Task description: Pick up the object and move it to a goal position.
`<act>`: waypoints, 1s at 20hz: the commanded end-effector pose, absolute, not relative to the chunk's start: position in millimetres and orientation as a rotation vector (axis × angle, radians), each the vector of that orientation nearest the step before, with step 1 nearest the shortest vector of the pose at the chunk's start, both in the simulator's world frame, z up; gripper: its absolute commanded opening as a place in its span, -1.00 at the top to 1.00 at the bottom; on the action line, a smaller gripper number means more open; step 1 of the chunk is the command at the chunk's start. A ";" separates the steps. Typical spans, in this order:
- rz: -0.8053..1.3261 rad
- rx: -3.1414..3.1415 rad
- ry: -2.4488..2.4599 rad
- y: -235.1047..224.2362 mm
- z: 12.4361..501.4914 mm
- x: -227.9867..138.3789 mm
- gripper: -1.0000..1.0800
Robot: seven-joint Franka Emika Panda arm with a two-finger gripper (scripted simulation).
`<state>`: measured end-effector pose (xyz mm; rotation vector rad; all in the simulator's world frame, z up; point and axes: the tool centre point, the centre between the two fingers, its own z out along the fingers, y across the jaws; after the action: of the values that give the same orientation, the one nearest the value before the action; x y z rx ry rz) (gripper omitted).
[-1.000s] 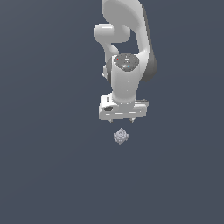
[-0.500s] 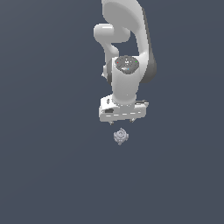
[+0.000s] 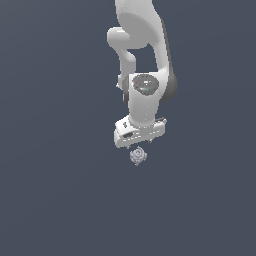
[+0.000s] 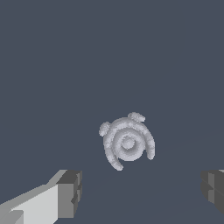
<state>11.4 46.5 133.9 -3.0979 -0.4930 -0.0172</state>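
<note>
The object (image 3: 138, 156) is a tiny pale grey knobbly round lump lying on the dark grey floor. In the exterior view it sits just below the white hand of my arm. My gripper (image 3: 139, 144) hangs right above it, its fingers mostly hidden by the hand. In the wrist view the object (image 4: 127, 141) shows as ringed and roundish with small knobs. It lies ahead of the gap between my two fingertips (image 4: 70, 194), which stand wide apart. My gripper (image 4: 142, 192) is open and holds nothing.
The flat dark grey floor (image 3: 60, 190) spreads all around. The white arm (image 3: 142, 45) rises behind the gripper toward the top of the exterior view.
The arm's hand has shifted slightly toward the object. The object has not moved.
</note>
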 end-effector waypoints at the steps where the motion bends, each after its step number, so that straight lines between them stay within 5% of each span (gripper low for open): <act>1: -0.013 -3.081 -0.602 46.9 125.0 13.3 -0.92; 20: 0.000 -2.971 -1.020 49.2 90.2 20.0 -0.92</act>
<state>19.7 49.2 90.6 -2.9738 -1.0125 0.0005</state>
